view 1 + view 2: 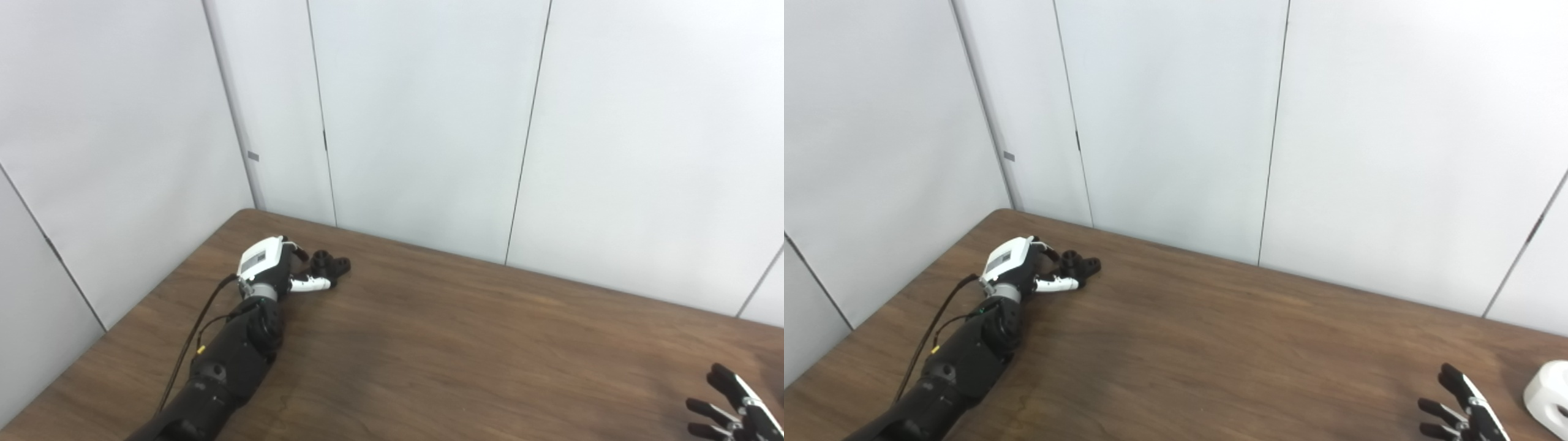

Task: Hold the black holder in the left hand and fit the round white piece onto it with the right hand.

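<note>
Holder (329,264), small and black, far back on the left part of the table (441,343), near the corner by the white walls (429,110). Lying right at the fingers (311,283) of the left hand (272,264). Touching the fingers, or so it looks. Fingers curled partly around the near side of it, thumb stretched out below it. Hard to say if really gripped or only touched, so cannot tell. Not lifted, sitting on the wood. Long black left arm (226,361) reaching up from the bottom left edge, with a thin cable (193,337) running along it.

Bare brown wood across the middle.

Right hand (1458,407) low in the bottom right corner, only partly seen. Black fingers spread wide apart, holding nothing. Palm cut off by the bottom edge.

White piece (1546,392), round and chunky, at the far right edge in the right eye view, on the table. Just beside the right hand, with a small gap between. Well apart from the holder, a whole table away.
</note>
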### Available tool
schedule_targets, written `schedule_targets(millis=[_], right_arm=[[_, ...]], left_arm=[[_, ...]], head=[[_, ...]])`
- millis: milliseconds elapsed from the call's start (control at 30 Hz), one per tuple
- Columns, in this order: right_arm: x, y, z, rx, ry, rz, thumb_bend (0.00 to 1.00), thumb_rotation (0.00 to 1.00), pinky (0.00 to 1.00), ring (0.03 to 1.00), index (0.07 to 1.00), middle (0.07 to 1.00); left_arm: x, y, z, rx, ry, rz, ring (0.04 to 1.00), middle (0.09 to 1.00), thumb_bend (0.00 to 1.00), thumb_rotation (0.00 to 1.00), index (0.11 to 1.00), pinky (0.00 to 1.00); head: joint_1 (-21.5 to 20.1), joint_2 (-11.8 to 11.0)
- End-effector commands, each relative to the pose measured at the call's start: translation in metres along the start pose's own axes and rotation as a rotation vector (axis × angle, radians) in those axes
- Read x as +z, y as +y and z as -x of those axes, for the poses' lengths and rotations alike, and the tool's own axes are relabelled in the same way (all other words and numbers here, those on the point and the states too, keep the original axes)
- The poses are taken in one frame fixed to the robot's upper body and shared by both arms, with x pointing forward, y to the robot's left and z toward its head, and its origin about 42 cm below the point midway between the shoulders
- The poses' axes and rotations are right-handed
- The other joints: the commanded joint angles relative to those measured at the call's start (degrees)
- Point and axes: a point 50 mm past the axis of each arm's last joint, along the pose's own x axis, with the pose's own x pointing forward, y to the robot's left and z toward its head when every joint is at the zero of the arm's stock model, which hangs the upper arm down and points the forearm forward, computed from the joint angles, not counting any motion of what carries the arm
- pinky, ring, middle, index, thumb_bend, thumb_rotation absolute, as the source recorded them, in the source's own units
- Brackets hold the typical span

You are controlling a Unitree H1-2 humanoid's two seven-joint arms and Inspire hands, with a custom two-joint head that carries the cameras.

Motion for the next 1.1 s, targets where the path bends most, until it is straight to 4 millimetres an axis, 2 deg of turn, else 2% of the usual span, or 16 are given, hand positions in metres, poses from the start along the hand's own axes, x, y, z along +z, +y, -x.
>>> schedule_targets(millis=[0, 33, 67, 133, 667, 833, 1067], right_arm=[[0.015, -0.004, -0.003, -0.026, -0.062, 0.007, 0.59, 0.00, 0.71, 0.803, 0.925, 0.933], [0.015, -0.004, -0.002, -0.026, -0.061, 0.006, 0.59, 0.00, 0.71, 0.803, 0.926, 0.933], [0.016, -0.004, -0.002, -0.026, -0.062, 0.005, 0.58, 0.00, 0.71, 0.804, 0.927, 0.935], [0.016, -0.004, -0.001, -0.026, -0.062, 0.006, 0.58, 0.00, 0.71, 0.800, 0.923, 0.931], [0.018, -0.004, -0.003, -0.031, -0.063, 0.006, 0.57, 0.00, 0.70, 0.798, 0.920, 0.927], [0.019, -0.001, -0.006, -0.032, -0.076, 0.006, 0.57, 0.00, 0.68, 0.783, 0.923, 0.922], [0.020, -0.001, -0.010, -0.033, -0.080, 0.005, 0.57, 0.00, 0.70, 0.800, 0.941, 0.937]], left_arm=[[0.002, -0.004, -0.002, -0.064, -0.021, 0.022, 1.000, 0.945, 0.80, 0.23, 0.630, 0.99], [0.002, -0.006, -0.001, -0.070, -0.027, 0.030, 1.000, 0.939, 0.63, 0.13, 0.548, 1.00], [0.002, -0.008, -0.001, -0.073, -0.040, 0.032, 1.000, 0.931, 0.58, 0.10, 0.519, 1.00], [0.003, -0.012, 0.002, -0.076, -0.063, 0.019, 1.000, 0.903, 0.53, 0.06, 0.492, 1.00], [-0.002, -0.035, 0.009, -0.009, -0.158, -0.131, 0.977, 0.874, 0.52, 0.05, 0.485, 1.00], [-0.001, -0.041, 0.012, 0.005, -0.208, -0.147, 0.957, 0.874, 0.52, 0.06, 0.485, 1.00], [0.017, -0.050, 0.027, -0.028, -0.353, -0.113, 0.969, 0.887, 0.52, 0.06, 0.485, 1.00]], head=[[0.1, 0.2], [0.0, 0.3], [0.0, 0.3], [0.1, 0.5], [0.0, 1.0], [-1.9, 1.1], [-5.8, 1.3]])
